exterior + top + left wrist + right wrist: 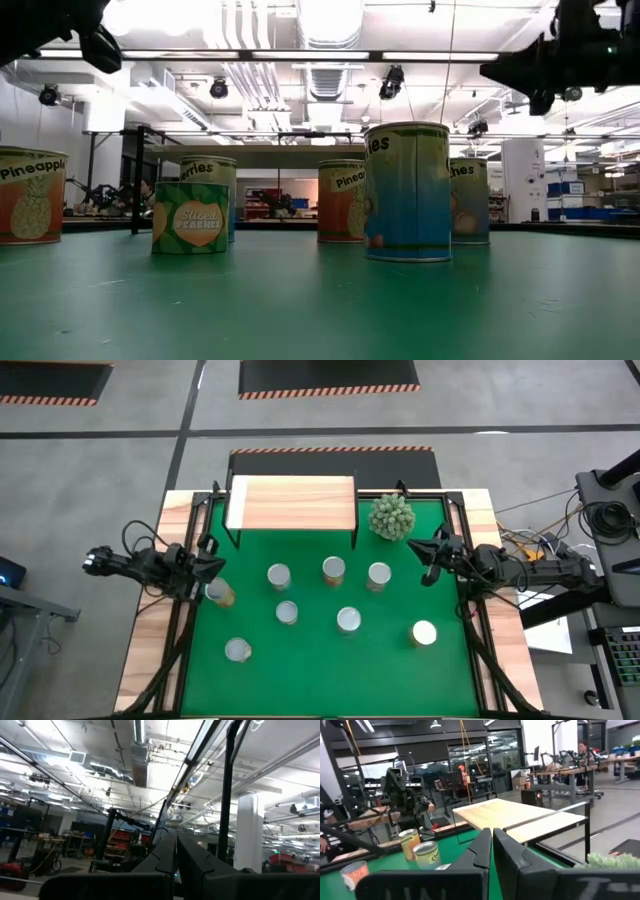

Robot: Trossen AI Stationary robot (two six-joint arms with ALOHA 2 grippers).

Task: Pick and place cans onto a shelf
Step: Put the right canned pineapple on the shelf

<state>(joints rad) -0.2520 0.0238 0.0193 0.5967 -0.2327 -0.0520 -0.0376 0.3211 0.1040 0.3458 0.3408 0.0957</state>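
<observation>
Green mat over a wood-edged worktop (pixel 320 660), set on a grey concrete floor with striped hazard tape; beyond, a workshop hall with bright ceiling strip lights, ducting, racks and benches. Light wooden shelf (pixel 292 503) on thin black legs at the far edge of the mat, nothing on it; spiky green ball plant (pixel 391 516) beside its right end.

Eight cans (pixel 334 569) upright on the mat, all clear of the shelf, scattered between the two sets of fingers. Readable labels in the low view: "Pineapple" on an orange can (pixel 30 195), "Sliced Peaches" on a green can (pixel 190 217), "…erries" on a blue can (pixel 407 192).

Left fingers (pixel 216 567) pressed together, holding nothing, raised at the mat's left edge; nearest can (pixel 220 593) just beside and below them, contact not discernible. Right fingers (pixel 428 557) pressed together, empty, at the right edge, near one can (pixel 379 575), the plant just behind.
</observation>
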